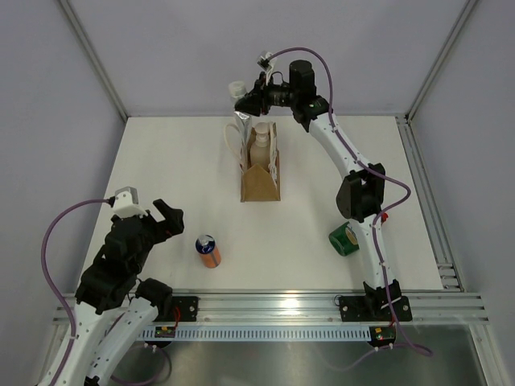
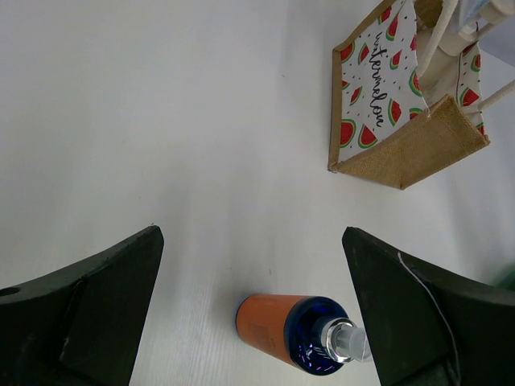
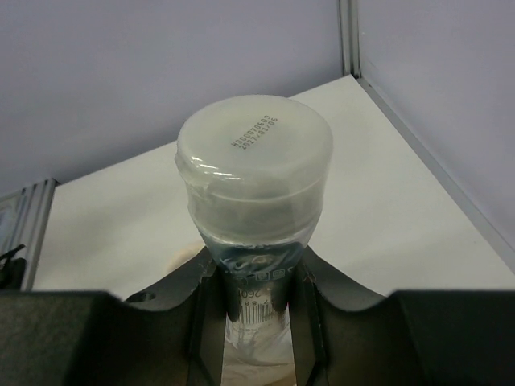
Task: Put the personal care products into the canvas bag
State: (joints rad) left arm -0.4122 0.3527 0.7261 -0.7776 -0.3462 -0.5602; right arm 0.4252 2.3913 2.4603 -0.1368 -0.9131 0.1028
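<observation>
The canvas bag (image 1: 261, 178) stands upright at the table's far middle, and its watermelon-print side shows in the left wrist view (image 2: 374, 88). The beige pump-top soap bottle (image 1: 259, 145) stands inside the bag and also shows in the left wrist view (image 2: 447, 55). My right gripper (image 1: 249, 100) is shut on the squeeze tube just below its white cap (image 1: 236, 88), above the bag's far left corner. In the right wrist view the cap (image 3: 254, 153) faces the camera above the fingers (image 3: 201, 314). My left gripper (image 1: 166, 217) is open and empty near the front left.
An orange spray bottle with a blue top (image 1: 208, 251) stands near the front, just right of my left gripper; it also shows between the fingers in the left wrist view (image 2: 290, 328). A green tape roll (image 1: 344, 238) lies beside the right arm. Walls enclose the table.
</observation>
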